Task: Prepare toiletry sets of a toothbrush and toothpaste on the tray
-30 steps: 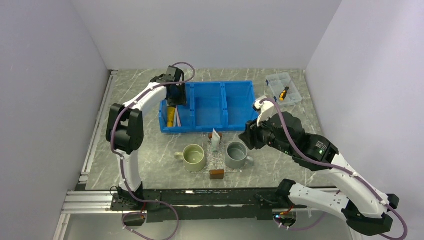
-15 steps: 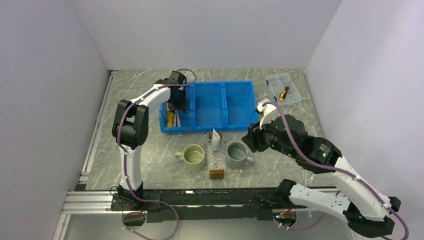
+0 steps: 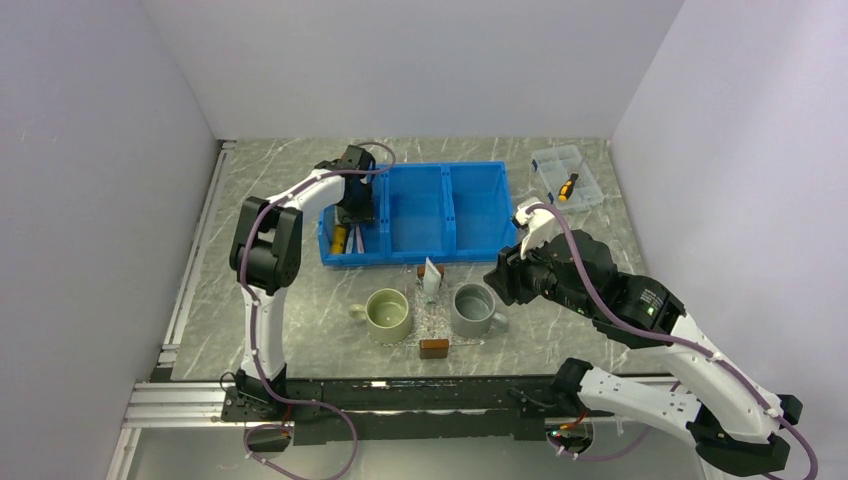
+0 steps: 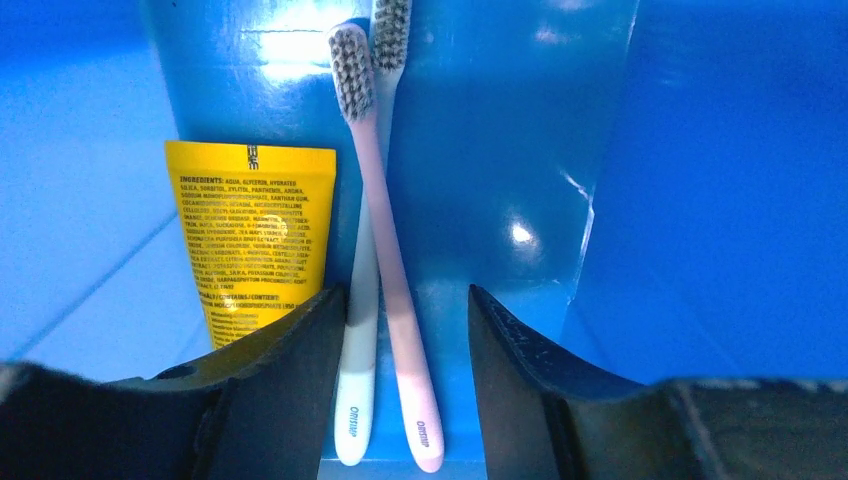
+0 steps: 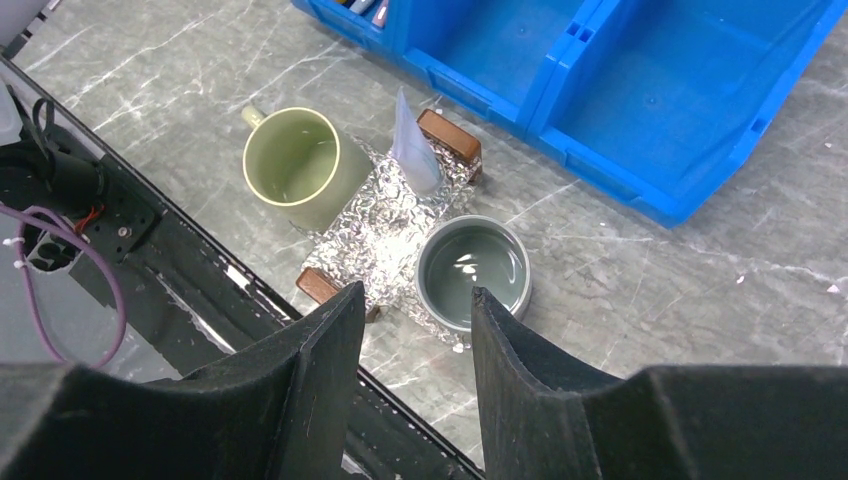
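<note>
Over the last second the left arm has been folded in and the left hand (image 3: 355, 208) lowered deeper into the left compartment of the blue bin (image 3: 440, 205). Less of the yellow tube (image 4: 255, 240) is exposed in the top view than before. The right arm has barely been moved. In the left wrist view the fingers are held apart with nothing gripped. The gap is lined up over the handle ends of two brushes lying crossed on the bin floor: the pale toothbrush (image 4: 360, 320) and a pink toothbrush (image 4: 392, 270). The two are touching, and the yellow tube lies just beside them on the left. Contact between fingers and either brush cannot be confirmed. The right hand (image 5: 417, 292) is parked above the tray (image 5: 372, 245), fingers apart, empty. The tray is set between the green mug (image 5: 290, 160) and the grey mug (image 5: 470, 272) on the desk (image 5: 640, 270). The toothpaste (image 5: 413, 150) is already on the tray, propped at its far end near the brown block. No brush is seen on the tray yet. Judged from this, the approach is done, a pinch is next, and the first set is half complete. Risk: both handles sit inside the gap, so two brushes could be lifted together, or the slim one missed.
</note>
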Controlling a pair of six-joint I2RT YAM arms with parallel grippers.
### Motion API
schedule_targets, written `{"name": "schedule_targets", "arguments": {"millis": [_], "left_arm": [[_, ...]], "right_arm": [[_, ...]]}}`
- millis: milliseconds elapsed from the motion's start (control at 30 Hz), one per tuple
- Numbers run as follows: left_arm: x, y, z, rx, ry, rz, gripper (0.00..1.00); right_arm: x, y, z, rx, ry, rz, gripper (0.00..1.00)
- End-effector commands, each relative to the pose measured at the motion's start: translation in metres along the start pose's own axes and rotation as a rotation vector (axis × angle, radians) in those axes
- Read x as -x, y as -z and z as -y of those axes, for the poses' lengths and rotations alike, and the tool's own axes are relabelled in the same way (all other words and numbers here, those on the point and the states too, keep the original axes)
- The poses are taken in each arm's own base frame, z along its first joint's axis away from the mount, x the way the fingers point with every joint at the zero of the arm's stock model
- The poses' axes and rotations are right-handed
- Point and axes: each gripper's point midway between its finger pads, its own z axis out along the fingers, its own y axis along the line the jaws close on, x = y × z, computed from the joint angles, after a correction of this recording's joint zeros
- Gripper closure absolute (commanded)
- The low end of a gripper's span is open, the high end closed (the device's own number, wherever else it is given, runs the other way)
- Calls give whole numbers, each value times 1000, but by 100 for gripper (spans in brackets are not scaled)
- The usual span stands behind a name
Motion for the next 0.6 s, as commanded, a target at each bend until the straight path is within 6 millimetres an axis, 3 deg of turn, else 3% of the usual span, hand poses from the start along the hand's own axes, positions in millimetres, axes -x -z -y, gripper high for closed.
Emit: {"name": "schedule_targets", "arguments": {"millis": [0,233,567], "left_arm": [[3,-3,1,-4,1,2,48],[2,-1,0,-9,0,12,50],[17,28,1,-25,7,91,48]], "right_arm": [[2,2,-1,9,9,17,55],[0,0,-2,14,4,12,55],[1,-1,-3,16,2,13,55]]}}
